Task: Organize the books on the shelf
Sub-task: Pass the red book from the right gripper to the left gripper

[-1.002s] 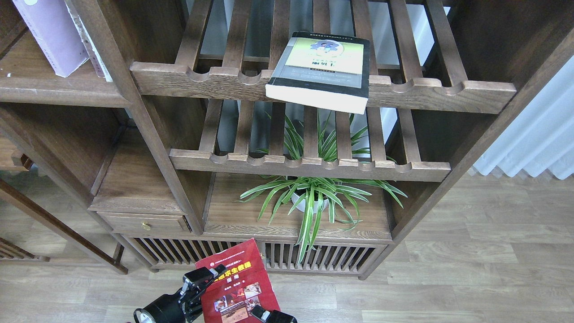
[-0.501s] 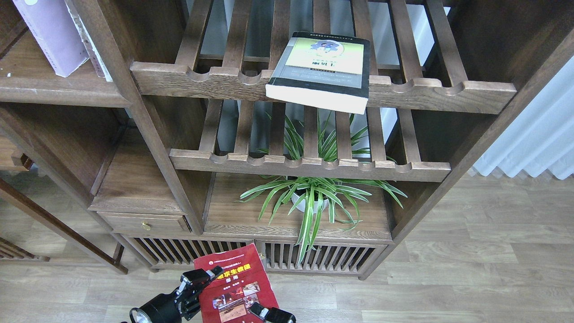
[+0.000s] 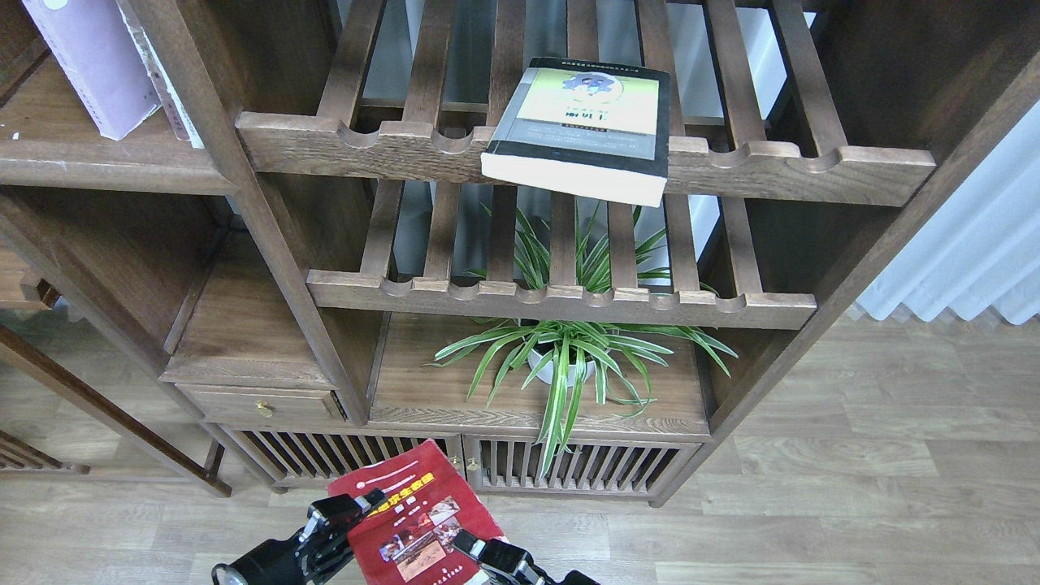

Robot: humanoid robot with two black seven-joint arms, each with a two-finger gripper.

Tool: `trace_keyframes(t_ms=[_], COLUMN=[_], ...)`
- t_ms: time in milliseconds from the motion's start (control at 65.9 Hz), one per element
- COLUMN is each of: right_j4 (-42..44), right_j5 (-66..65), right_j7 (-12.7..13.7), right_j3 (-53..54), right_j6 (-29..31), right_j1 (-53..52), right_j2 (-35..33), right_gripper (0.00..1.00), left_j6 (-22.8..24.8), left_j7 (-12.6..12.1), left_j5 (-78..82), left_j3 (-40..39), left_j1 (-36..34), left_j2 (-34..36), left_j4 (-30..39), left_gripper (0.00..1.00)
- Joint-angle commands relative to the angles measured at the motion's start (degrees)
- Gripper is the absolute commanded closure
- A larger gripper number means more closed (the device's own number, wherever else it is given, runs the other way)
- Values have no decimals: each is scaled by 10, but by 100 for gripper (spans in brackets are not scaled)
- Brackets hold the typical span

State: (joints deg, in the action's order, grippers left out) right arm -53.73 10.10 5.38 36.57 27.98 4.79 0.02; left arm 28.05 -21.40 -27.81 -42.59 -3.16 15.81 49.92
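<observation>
The red book [image 3: 410, 520] with a yellow title and photos is in the air at the bottom, in front of the cabinet's base. My left gripper [image 3: 351, 508] is shut on its left edge. My right gripper [image 3: 475, 548] touches its lower right edge; its fingers cannot be told apart. The thick yellow-green-and-grey book [image 3: 581, 130] lies flat on the upper slatted rack, overhanging the front rail. The pale lavender book [image 3: 89, 65] stands at the top left on the solid dark-brown shelf [image 3: 106, 166], with a thin book beside it.
A second slatted rack [image 3: 561, 305] is below the first. A potted spider plant [image 3: 561, 361] stands on the lower board. A small drawer [image 3: 260, 402] is at the lower left. A pale curtain [image 3: 967, 252] hangs at the right over the wood floor [image 3: 853, 504].
My left gripper and the red book have moved a little left, and the book has tilted anticlockwise. The other books have not moved.
</observation>
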Motion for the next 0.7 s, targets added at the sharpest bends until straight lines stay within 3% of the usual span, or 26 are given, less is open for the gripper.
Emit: trace_keyframes(t_ms=[0, 683], right_j4=[-1, 5], right_j5=[0, 1], right_j7=[-2, -2], right_j3=[2, 1], right_j6=[0, 0], right_j1=[-9, -3], right_j2=[0, 0], right_gripper=[1, 1], left_j6=[-1, -1], left_j7=[0, 4], left_j5=[0, -8], left_j3=[-57, -81], left_j1=[6, 6], left_j2=[15, 23], left_j4=[0, -2], left_gripper=[91, 92])
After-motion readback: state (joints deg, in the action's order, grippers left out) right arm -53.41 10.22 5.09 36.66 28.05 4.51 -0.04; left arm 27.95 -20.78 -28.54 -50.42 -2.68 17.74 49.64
